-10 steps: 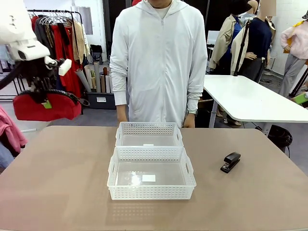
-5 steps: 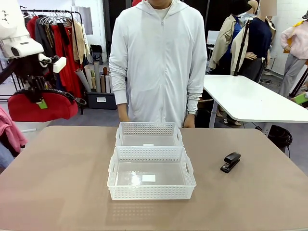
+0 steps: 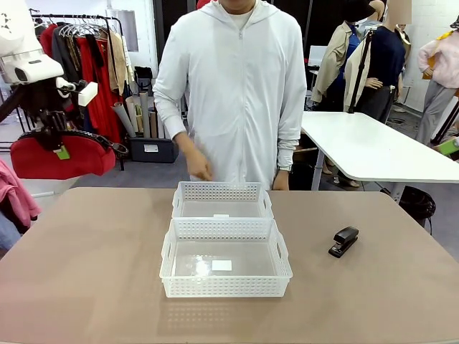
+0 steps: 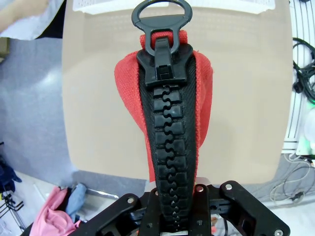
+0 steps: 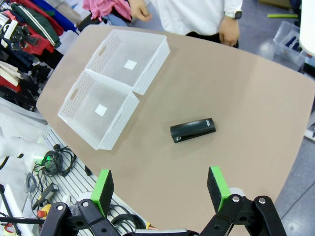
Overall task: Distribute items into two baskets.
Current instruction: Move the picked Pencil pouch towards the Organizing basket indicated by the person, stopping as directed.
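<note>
Left gripper (image 3: 56, 137) was clamped on the red pouch (image 3: 61, 159) dangling under it at far left, right gripper (image 5: 161, 189) hung spread wide, stapler (image 5: 193, 130) well clear ahead of it.

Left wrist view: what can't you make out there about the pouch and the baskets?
- Left gripper pads: hidden behind the black zipper of the red pouch it clamps.
- Red pouch: seen from above, so its strap and lower body are hidden under the zipper.
- Basket: cut off by the top edge; which of the two it is cannot be told.
- Person's hand: blurred and cut by the top-left corner.
</note>
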`<state>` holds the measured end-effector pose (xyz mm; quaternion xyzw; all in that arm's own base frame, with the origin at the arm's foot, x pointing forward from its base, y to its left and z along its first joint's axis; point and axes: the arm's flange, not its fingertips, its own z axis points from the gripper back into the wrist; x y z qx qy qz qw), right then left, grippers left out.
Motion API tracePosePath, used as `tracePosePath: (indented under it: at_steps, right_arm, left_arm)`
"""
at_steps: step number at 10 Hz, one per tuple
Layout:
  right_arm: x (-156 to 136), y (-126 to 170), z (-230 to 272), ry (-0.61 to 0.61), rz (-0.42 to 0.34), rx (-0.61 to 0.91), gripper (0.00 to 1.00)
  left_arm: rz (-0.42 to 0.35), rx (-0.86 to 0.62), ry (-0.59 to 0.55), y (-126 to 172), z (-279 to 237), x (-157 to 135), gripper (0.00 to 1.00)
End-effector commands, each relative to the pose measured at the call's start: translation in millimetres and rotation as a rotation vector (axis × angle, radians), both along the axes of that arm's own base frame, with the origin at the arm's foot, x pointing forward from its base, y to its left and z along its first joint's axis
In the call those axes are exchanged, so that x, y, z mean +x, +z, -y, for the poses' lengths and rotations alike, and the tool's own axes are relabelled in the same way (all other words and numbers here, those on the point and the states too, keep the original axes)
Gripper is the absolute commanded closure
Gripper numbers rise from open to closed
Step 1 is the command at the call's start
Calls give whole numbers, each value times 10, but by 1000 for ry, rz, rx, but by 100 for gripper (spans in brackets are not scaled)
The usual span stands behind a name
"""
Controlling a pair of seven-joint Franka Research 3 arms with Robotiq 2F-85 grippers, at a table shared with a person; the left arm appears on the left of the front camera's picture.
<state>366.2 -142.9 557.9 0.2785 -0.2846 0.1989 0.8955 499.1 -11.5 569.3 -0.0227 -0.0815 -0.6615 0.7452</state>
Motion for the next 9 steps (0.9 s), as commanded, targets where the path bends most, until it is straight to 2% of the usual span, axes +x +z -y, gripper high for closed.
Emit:
tracePosePath:
  at_steps: [1, 9]
  right_arm:
    - [-5, 17, -11, 4, 6, 2, 0]
    - [-5, 17, -11, 4, 6, 2, 0]
  left_arm:
    - [9, 2, 6, 24, -22, -7, 100]
    - [9, 2, 6, 24, -22, -7, 100]
